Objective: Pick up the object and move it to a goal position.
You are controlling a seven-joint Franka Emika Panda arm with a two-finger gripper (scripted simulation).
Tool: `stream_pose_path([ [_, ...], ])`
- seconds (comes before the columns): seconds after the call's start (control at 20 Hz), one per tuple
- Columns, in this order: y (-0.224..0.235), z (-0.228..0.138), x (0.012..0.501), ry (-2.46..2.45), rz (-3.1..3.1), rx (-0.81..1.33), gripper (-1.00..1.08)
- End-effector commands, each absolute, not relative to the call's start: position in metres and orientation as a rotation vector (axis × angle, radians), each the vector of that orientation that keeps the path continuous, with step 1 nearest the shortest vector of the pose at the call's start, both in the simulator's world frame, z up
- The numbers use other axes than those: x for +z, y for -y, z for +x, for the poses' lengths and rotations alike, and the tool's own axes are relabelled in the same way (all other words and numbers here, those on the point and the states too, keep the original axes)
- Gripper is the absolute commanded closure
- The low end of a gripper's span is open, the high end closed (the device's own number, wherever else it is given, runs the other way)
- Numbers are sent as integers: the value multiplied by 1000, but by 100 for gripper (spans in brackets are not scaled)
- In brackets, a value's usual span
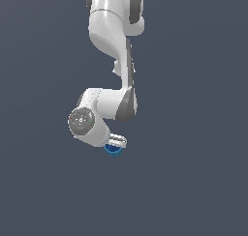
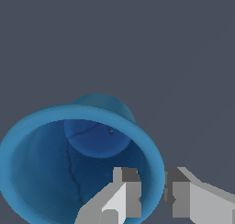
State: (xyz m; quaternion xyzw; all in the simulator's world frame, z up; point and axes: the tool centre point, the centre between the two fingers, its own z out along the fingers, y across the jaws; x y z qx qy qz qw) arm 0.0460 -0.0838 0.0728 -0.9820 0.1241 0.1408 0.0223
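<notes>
The bright blue round cup (image 1: 113, 151) shows just under the white arm's hand in the exterior view, mostly hidden by it. In the wrist view the cup (image 2: 55, 168) fills the lower part, its hollow inside facing the camera. My gripper (image 2: 153, 191) straddles the cup's rim: one finger (image 2: 126, 195) sits inside the hollow, the other finger (image 2: 181, 198) outside the wall. The jaws stand close on the rim, gripping the cup's wall. In the exterior view the gripper (image 1: 115, 144) is largely hidden behind the wrist.
The white arm (image 1: 114, 61) hangs down from the top of the exterior view over a plain dark grey surface (image 1: 193, 182). Nothing else shows.
</notes>
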Motion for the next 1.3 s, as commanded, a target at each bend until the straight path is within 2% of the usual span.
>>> stream_pose_path([
  [0.0,84,46,73,-385,-3042,436,108],
  [0.6,97,46,75,-385,-3042,434,108],
  [1.25,206,47,89,-385,-3042,436,108],
])
